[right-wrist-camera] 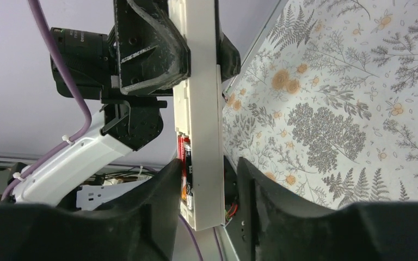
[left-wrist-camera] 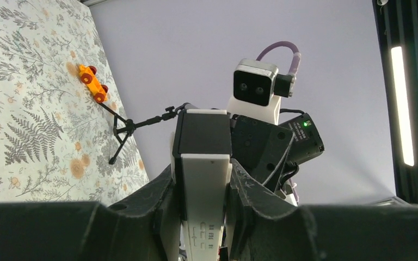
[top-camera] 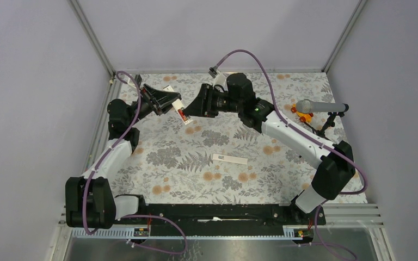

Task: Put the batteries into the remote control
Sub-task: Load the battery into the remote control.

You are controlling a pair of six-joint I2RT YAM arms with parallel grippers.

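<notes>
The remote control (top-camera: 179,107), a slim white bar with a dark grey end (left-wrist-camera: 202,133), is held in the air at the back of the table by my left gripper (top-camera: 168,102), whose fingers are shut on its sides (left-wrist-camera: 202,174). A red-and-black battery (right-wrist-camera: 185,163) lies in the open compartment at the remote's other end and shows red in the top view (top-camera: 184,115). My right gripper (top-camera: 192,109) straddles that end (right-wrist-camera: 209,163). One finger is against the battery side, and a narrow gap shows at the other finger. A second battery shows beside the first.
The thin white cover strip (top-camera: 231,159) lies flat mid-table. A grey microphone (top-camera: 313,105) on a black stand (top-camera: 329,122) and an orange-and-yellow toy piece (top-camera: 303,115) stand at the back right, also in the left wrist view (left-wrist-camera: 93,82). Metal frame posts edge the table.
</notes>
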